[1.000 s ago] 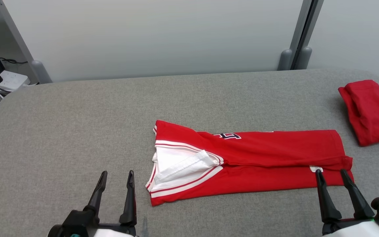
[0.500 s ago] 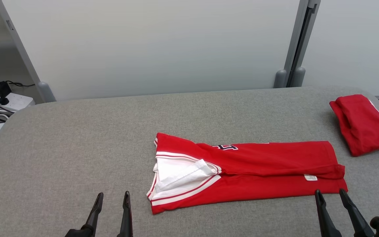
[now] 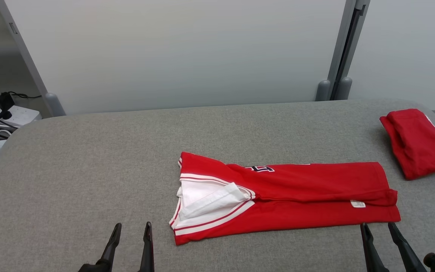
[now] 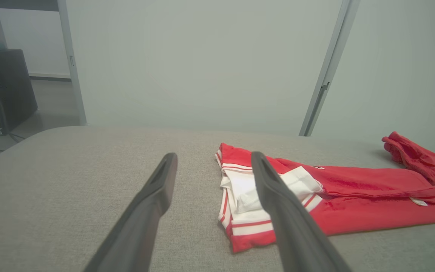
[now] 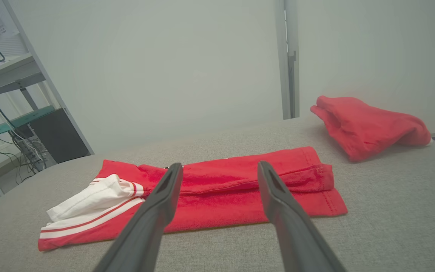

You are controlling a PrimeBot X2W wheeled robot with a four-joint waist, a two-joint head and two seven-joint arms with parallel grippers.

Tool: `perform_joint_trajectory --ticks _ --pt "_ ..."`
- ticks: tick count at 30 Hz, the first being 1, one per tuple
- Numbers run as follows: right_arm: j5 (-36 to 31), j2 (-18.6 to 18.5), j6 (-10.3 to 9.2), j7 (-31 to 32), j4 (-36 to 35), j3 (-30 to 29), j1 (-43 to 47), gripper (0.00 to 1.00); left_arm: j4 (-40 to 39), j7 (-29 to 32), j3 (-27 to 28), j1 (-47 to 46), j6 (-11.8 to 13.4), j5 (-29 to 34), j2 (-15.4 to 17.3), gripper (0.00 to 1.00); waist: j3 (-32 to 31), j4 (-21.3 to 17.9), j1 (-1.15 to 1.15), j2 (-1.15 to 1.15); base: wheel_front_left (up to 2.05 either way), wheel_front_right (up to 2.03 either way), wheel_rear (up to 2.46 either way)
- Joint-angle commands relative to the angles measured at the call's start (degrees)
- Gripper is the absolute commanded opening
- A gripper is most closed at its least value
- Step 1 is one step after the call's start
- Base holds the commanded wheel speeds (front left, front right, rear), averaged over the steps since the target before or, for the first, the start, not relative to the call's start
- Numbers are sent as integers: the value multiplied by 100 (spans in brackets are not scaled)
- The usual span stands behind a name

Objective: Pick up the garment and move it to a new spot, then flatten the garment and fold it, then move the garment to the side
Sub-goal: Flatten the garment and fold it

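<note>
The garment (image 3: 289,196) is a red shirt with white trim, folded into a long strip across the middle of the grey table (image 3: 89,170). Its white-striped end points left. It also lies ahead in the left wrist view as the garment (image 4: 353,196) and in the right wrist view as the garment (image 5: 221,189). My left gripper (image 3: 131,228) stands open at the bottom edge, left of the strip and apart from it. My right gripper (image 3: 377,227) is open just below the strip's right corner, holding nothing.
A second red garment (image 3: 417,141), folded small, lies at the table's far right edge. White partition panels (image 3: 187,53) stand behind the table. A power strip with cables (image 3: 2,117) sits off the left edge.
Both grippers have drawn back toward the bottom edge, off the garment. The head camera tilted up, so the whole scene sits lower. The garment itself lies still.
</note>
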Motion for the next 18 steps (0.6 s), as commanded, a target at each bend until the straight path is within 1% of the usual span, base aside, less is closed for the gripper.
perform_joint_trajectory --ticks 1,11,18 --pt "29 -52 0 -67 -85 107 -162 100 -115 -59 153 -131 8 102 -9 100 10 -1 0 0 0 0 0" --pt "101 -98 0 -67 -22 109 -303 100 -9 -59 116 -167 -3 171 -9 100 30 89 0 0 0 0 0" --pt "96 -54 0 -67 -7 113 -261 100 47 -59 110 -186 -29 179 -9 100 5 101 0 0 0 0 0"
